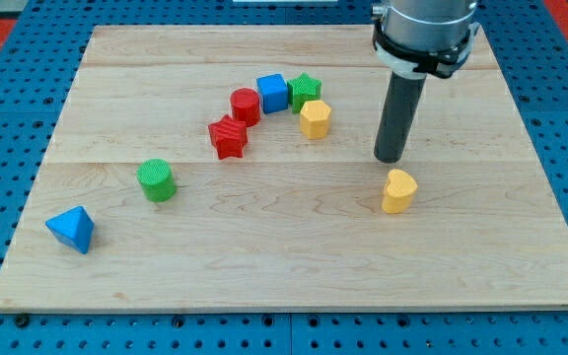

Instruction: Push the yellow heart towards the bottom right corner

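The yellow heart lies on the wooden board, right of centre. My tip stands just above the heart toward the view's top, slightly to its left, very close to it or touching it. The dark rod rises from the tip toward the arm's grey end at the view's top.
A yellow hexagon, green star, blue cube, red cylinder and red star form an arc left of my tip. A green cylinder and a blue triangle lie at the view's left.
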